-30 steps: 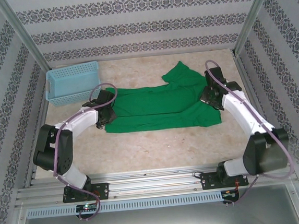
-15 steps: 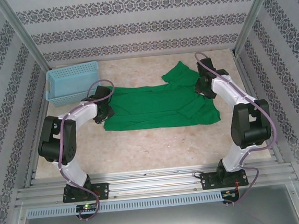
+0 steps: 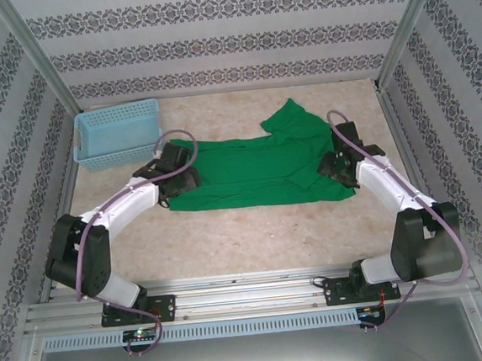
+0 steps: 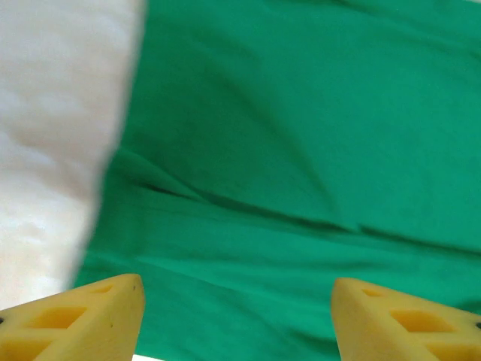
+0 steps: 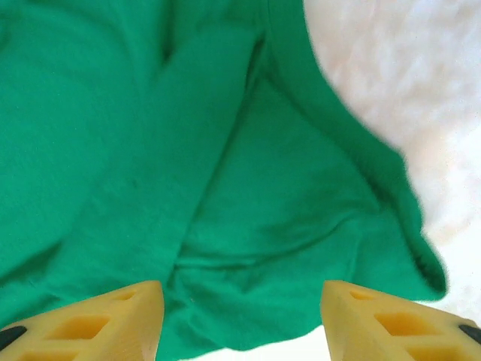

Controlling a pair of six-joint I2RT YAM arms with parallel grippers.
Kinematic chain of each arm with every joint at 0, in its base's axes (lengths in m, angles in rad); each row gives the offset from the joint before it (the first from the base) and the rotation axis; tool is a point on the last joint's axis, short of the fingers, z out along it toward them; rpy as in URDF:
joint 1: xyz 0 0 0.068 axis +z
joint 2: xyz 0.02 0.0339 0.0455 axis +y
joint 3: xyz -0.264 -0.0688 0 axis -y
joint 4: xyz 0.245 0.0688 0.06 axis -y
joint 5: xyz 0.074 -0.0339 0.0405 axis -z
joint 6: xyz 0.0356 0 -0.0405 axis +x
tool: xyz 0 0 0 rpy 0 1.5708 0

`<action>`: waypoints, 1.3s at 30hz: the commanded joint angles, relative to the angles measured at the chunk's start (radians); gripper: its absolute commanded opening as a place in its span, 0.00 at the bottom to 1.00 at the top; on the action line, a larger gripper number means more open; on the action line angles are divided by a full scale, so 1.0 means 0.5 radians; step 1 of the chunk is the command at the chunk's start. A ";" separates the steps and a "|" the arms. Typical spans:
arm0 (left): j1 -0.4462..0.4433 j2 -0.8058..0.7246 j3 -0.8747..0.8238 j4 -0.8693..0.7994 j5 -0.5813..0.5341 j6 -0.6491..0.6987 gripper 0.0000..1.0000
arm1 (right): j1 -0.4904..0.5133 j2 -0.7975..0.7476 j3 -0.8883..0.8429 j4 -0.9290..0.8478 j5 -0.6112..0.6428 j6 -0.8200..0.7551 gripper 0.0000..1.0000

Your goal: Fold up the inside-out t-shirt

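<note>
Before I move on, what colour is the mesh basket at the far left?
The basket is light blue; the top external view shows it best.

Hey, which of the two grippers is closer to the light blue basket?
The left gripper, over the end of the green t-shirt nearest the basket; the right gripper is at the shirt's opposite end, far from it.

t-shirt (image 3: 249,175): no readable text (plain green cloth)
basket (image 3: 117,134): no label legible
wallpaper (image 3: 212,48): ornament bands, no words or numbers
</note>
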 commanded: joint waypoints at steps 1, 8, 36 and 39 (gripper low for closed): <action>-0.025 0.154 -0.040 0.102 0.054 0.051 0.66 | -0.007 0.025 -0.102 0.166 -0.184 0.092 0.58; 0.128 0.311 -0.181 0.205 0.058 -0.039 0.67 | -0.268 0.296 -0.232 0.264 -0.159 0.285 0.58; 0.130 -0.109 -0.330 0.186 0.209 -0.044 0.72 | 0.194 0.163 0.007 0.148 -0.070 0.034 0.62; 0.125 -0.073 -0.349 0.219 0.217 -0.043 0.72 | 0.228 0.302 0.020 0.279 -0.195 0.108 0.61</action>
